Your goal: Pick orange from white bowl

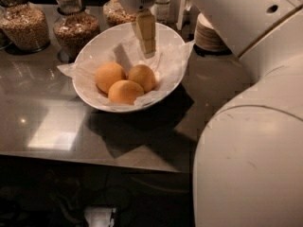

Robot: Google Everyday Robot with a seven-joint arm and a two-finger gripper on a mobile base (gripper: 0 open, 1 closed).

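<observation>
Orange [142, 77] just beneath gripper [148, 47], apart

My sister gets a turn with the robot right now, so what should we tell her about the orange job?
Pincer: hangs over the back of the white bowl, pointing down, carrying no fruit.
The orange: in the white bowl on the paper, nearest the pincer, beside two other oranges.
Done: nothing picked yet.
Left: lower onto the orange, grab it, lift it out.

We note: gripper [148, 48] hanging over white bowl's [102, 38] rear; open air above its fruit; jars [75, 30] crowding behind; plate stack [210, 32] alongside.
</observation>
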